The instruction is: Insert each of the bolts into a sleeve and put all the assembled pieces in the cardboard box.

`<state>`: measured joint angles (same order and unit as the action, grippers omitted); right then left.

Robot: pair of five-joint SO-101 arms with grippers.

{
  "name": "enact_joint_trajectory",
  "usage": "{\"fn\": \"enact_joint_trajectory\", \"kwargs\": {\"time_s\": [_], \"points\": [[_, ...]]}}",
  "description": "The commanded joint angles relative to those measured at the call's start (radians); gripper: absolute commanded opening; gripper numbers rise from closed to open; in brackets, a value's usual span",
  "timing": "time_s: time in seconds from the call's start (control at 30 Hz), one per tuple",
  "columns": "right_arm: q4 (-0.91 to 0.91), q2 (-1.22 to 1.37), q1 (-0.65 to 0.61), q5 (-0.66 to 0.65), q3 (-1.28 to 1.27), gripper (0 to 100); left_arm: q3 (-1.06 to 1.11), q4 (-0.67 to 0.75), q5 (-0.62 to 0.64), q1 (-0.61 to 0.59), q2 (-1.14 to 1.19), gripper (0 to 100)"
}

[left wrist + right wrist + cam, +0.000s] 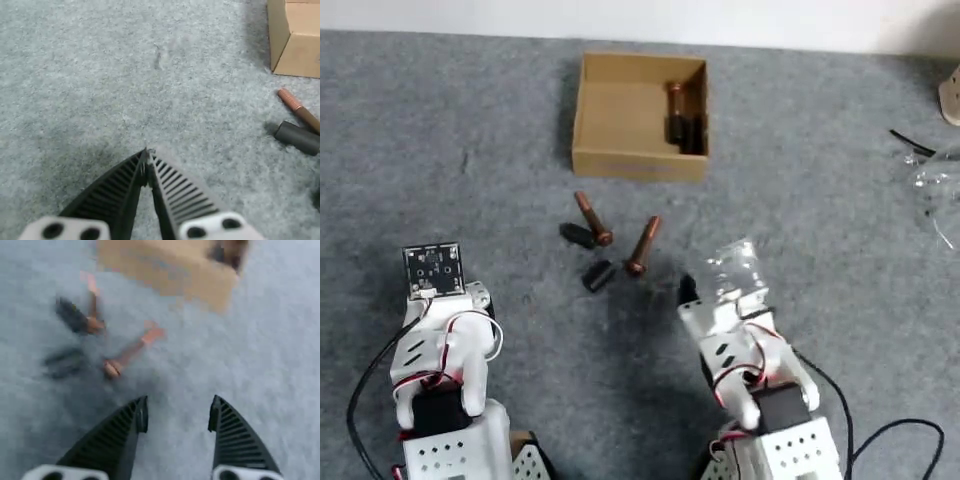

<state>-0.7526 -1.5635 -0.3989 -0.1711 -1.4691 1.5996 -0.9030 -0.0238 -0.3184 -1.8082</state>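
Grey carpet [440,130] covers the whole work surface.

The right gripper [178,407] hangs with its jaws spread wide and nothing between them. It sits on the near side of the cardboard box [640,165], a little to the box's right, and faces the loose parts. That spread looks like readiness to take one of them. The left gripper [149,152] is pinched together with its tips meeting and is empty. It is low over bare carpet, well to the box's left, and seems parked out of the way.

Between the arms and the box's front wall lie the unjoined parts. The first bolt [592,218] is closest to the box, its head right beside the first sleeve [577,235]. The second bolt [643,245] lies slanted to its right, head toward the arms. The second sleeve [598,275] is farthest from the box, near that head.

Inside the box, against its right wall, rest two assembled pieces [677,115]. By my judgement two pairs are left to join.
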Motion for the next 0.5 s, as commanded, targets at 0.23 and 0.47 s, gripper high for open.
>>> {"fn": "enact_joint_trajectory", "kwargs": {"time_s": [0.23, 0.47], "points": [[0.18, 0.51, -0.16, -0.106, 0.246, 18.1, -0.008, 0.028, -0.005, 0.013, -0.012, 1], [0.188, 0.963, -0.265, -0.106, 0.601, 18.1, 0.015, 0.077, -0.006, 0.012, -0.012, 1]]}}
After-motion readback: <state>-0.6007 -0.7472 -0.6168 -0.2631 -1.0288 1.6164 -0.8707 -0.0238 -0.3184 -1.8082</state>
